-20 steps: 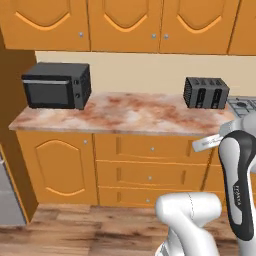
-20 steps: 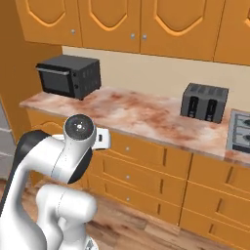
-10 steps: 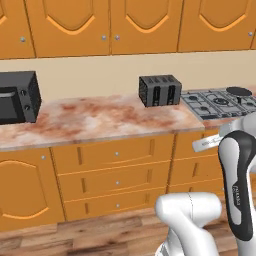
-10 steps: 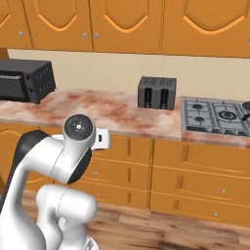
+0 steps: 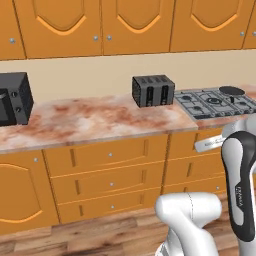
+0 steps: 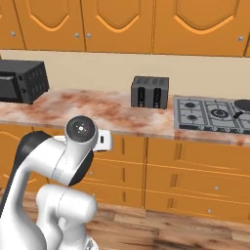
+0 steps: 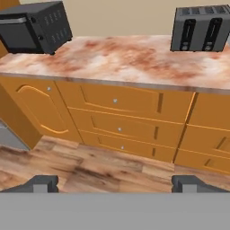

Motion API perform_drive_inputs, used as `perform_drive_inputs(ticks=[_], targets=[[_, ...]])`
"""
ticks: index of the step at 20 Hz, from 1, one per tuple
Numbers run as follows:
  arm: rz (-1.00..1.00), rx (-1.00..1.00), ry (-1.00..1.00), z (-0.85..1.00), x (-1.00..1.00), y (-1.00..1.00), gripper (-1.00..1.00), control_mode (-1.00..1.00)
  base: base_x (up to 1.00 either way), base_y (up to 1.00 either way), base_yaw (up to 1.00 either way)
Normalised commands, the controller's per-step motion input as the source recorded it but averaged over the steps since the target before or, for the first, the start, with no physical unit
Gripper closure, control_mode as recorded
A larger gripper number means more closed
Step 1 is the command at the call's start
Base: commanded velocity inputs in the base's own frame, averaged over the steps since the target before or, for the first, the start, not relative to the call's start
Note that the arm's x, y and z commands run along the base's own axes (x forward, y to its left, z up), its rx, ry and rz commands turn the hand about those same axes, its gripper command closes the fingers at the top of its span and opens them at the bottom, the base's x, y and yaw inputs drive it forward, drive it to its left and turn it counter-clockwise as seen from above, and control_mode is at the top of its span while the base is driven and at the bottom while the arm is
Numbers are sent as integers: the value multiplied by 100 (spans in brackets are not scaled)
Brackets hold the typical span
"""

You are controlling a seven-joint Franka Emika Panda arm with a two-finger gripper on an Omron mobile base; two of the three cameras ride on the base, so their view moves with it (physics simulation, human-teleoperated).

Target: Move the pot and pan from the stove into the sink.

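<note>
1. The base has driven right since earlier: the stove (image 6: pixel 212 114) now sits well inside the right base view.
2. A pan (image 6: pixel 242 105) rests on its far right burner.
3. The hand (image 7: pixel 115 183) hangs with fingers wide apart, empty, facing the drawer fronts and floor below the counter.
</note>
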Motion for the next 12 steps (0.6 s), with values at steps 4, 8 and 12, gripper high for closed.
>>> perform_drive_inputs(ticks=[4, 8, 12], targets=[[0, 0, 0, 0, 0, 0, -100, 100, 27, -50, 0], [0, 0, 0, 0, 0, 0, -100, 100, 26, -75, 0], [0, 0, 0, 0, 0, 0, -100, 100, 23, -85, 0]])
